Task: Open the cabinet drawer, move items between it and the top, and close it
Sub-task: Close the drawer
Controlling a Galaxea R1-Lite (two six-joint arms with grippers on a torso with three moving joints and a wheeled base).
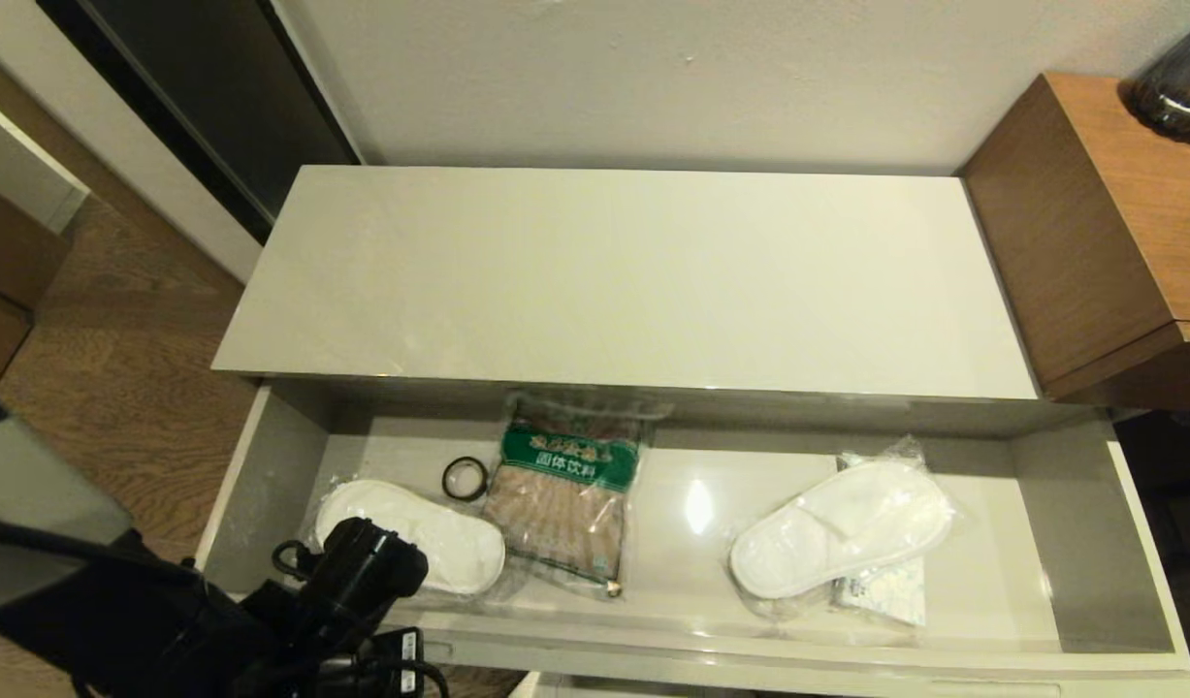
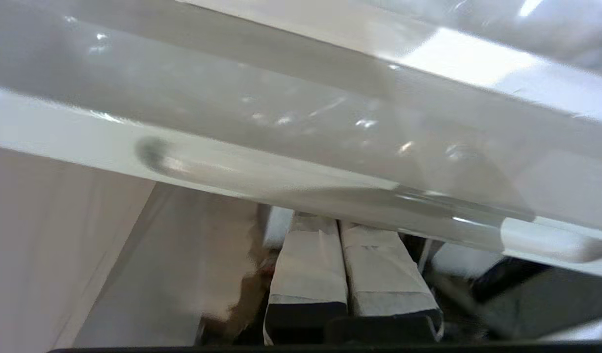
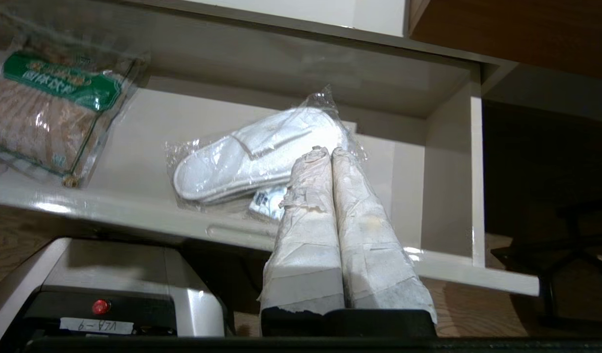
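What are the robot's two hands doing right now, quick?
Left gripper: closed, holding nothing, at the open drawer's front edge.
Right gripper: closed, holding nothing, parked low in front of the drawer.
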